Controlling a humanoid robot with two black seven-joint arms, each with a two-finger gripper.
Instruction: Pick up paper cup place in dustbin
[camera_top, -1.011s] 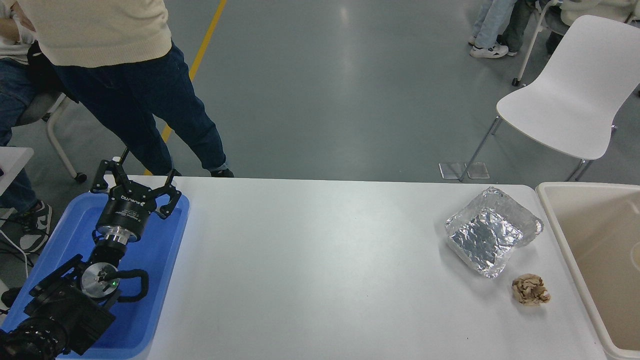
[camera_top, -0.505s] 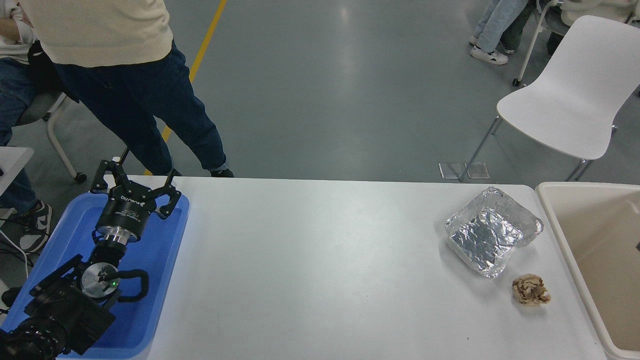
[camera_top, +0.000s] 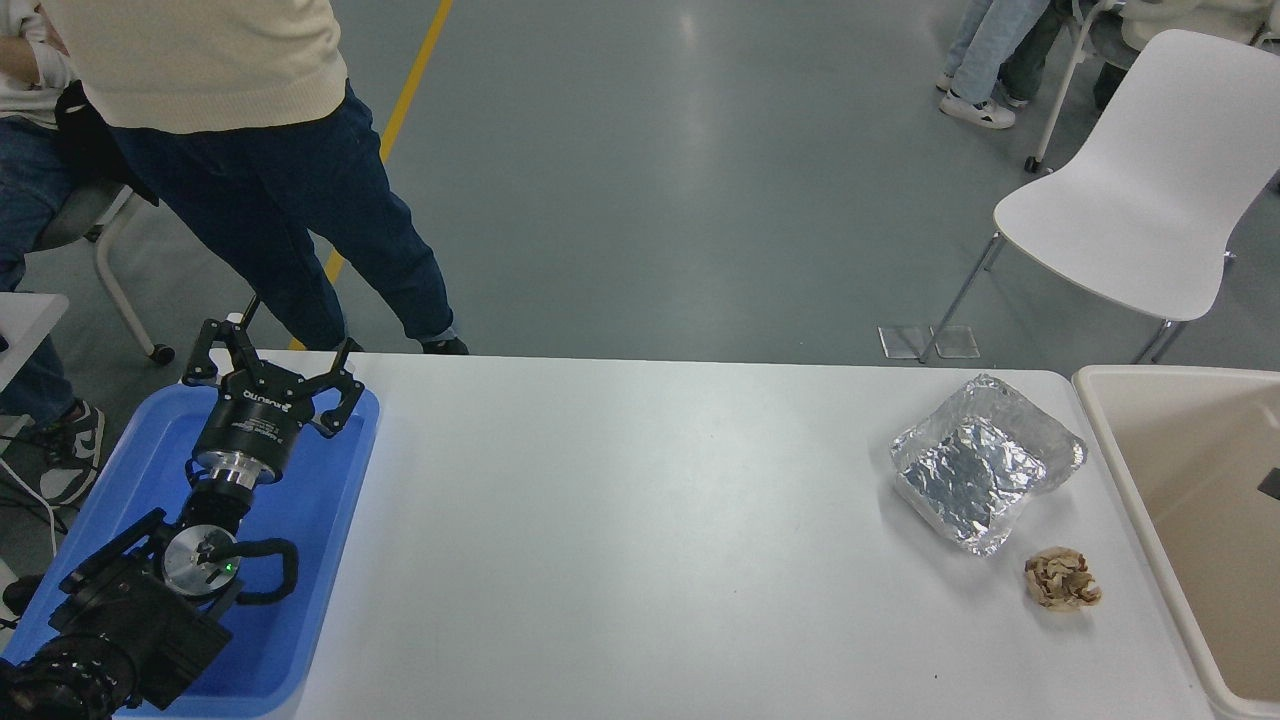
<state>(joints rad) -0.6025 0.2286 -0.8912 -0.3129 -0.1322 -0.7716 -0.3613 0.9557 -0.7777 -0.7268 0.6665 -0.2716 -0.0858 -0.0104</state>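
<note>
The paper cup is not in view. The beige dustbin (camera_top: 1180, 470) stands at the table's right end, and its visible inside shows nothing. A small dark piece of my right arm (camera_top: 1270, 484) pokes in from the right edge over the bin; I cannot tell how the gripper stands. My left gripper (camera_top: 275, 362) is parked open and empty over the blue tray (camera_top: 330, 500) at the lower left.
A silver foil tray (camera_top: 975, 465) and a crumpled brown paper ball (camera_top: 1062, 579) lie on the white table (camera_top: 640, 540) near the bin. A person in dark jeans (camera_top: 290, 200) stands at the far left. A white chair (camera_top: 1150, 190) stands beyond the table's right end.
The dark piece at the right edge over the bin has grown and risen slightly. The left arm and the items on the table have not moved.
</note>
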